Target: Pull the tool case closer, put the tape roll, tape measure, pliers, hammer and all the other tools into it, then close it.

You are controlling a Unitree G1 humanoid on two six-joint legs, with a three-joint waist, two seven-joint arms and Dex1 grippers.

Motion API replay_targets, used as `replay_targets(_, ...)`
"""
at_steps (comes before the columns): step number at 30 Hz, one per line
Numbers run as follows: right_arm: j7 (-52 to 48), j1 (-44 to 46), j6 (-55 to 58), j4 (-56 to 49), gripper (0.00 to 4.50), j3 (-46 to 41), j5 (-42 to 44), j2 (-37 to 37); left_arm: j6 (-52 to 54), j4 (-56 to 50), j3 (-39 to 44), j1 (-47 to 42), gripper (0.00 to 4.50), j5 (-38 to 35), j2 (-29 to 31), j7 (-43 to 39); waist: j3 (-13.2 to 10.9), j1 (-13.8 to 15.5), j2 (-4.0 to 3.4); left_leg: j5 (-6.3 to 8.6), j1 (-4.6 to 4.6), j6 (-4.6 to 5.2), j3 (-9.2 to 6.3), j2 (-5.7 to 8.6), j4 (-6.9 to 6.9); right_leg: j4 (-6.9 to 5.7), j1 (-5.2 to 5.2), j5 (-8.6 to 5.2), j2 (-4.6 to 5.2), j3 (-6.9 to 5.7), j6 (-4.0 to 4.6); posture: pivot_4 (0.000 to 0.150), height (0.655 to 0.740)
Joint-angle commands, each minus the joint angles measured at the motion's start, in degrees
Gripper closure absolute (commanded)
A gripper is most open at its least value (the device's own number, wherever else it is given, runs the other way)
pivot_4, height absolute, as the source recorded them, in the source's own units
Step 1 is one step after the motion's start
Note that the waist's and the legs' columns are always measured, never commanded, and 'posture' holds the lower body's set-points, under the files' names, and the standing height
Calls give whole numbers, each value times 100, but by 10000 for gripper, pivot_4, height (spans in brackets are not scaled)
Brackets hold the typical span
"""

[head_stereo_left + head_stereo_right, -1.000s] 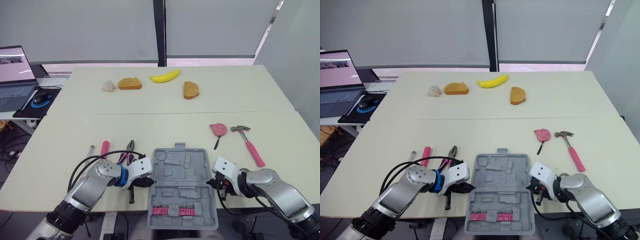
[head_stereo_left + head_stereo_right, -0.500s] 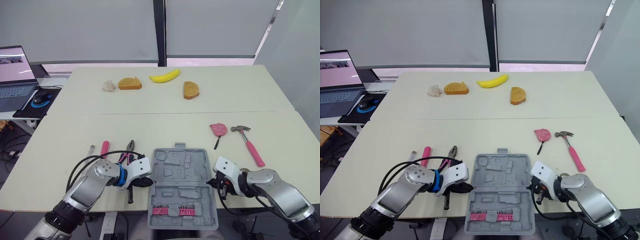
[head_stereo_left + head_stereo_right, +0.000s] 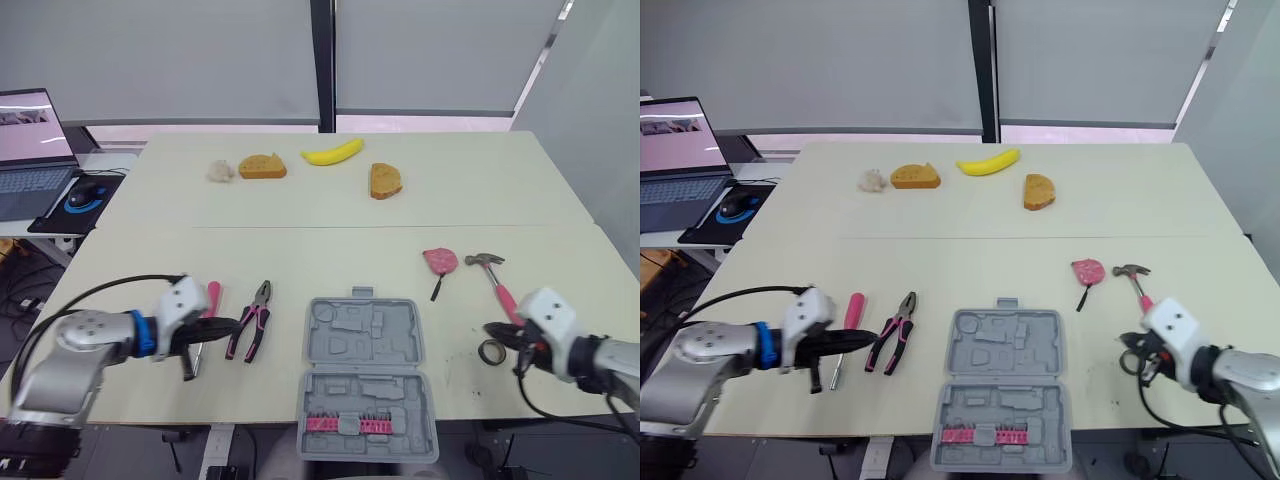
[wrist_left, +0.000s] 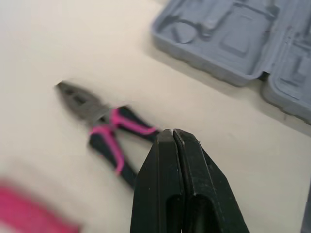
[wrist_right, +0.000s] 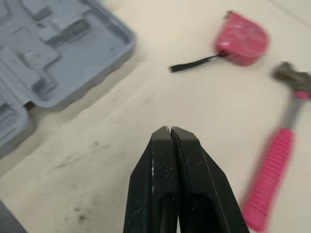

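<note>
The grey tool case (image 3: 365, 375) lies open at the table's near edge, a pink bit strip (image 3: 346, 425) in its front half. Pink-and-black pliers (image 3: 250, 322) lie left of it, with a pink-handled screwdriver (image 3: 210, 297) and a slim metal tool (image 3: 193, 356) further left. My left gripper (image 3: 235, 324) is shut and holds nothing, its tips just left of the pliers (image 4: 104, 128). My right gripper (image 3: 488, 331) is shut and holds nothing too, right of the case and just above the dark tape roll (image 3: 482, 354). The pink tape measure (image 5: 243, 39) and pink-handled hammer (image 3: 497, 283) lie beyond.
At the far side of the table lie a banana (image 3: 332, 152), two bread slices (image 3: 262, 166) (image 3: 384, 180) and a small pale lump (image 3: 218, 170). A laptop (image 3: 30, 150) and a mouse (image 3: 80, 195) sit on a side desk at far left.
Both grippers have left the case's sides and swung outward: the left one to the left past the pliers, the right one to the right by the tape roll. The case stays put.
</note>
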State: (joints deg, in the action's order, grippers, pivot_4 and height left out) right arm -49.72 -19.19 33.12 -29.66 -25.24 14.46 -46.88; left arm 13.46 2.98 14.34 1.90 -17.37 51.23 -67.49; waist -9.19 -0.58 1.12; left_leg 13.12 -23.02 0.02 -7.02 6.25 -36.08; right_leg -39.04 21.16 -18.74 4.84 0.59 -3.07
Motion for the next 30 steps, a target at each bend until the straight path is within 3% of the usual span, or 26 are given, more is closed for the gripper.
replay_targets(1,-221,-395,-528,81,45000,-766,-25,-65,-139,461,657,176,36630,-151,212,54,0,30,1,0,2,0,0,-1,0,0,-2,0,0,-1,0,1500,7400)
replay_targets(5,-589,-977,-526,-36,36665,-1557,393,73,-180,1000,1368,698,23905,-390,341,-151,0,46,0,0,5,1,1,-4,1,0,-3,0,1,0,1,1500,7400)
replay_targets(13,-905,-1611,-354,-124,18385,-2012,804,164,-234,1041,1815,1470,0,-525,133,-81,2,61,3,3,2,4,5,-6,3,5,-3,-3,8,1,5,1500,7400)
replay_targets(20,-1027,-1672,-449,133,318,-2153,803,98,-300,1088,1906,1680,0,-576,1,74,3,61,5,5,2,6,8,-8,3,7,-3,-7,9,0,12,1500,7400)
replay_targets(30,-1002,-1348,-705,337,318,-1704,559,-137,-382,496,1803,1951,0,-664,-94,1,7,65,13,7,1,8,15,-12,3,8,-2,-9,10,2,14,1500,7400)
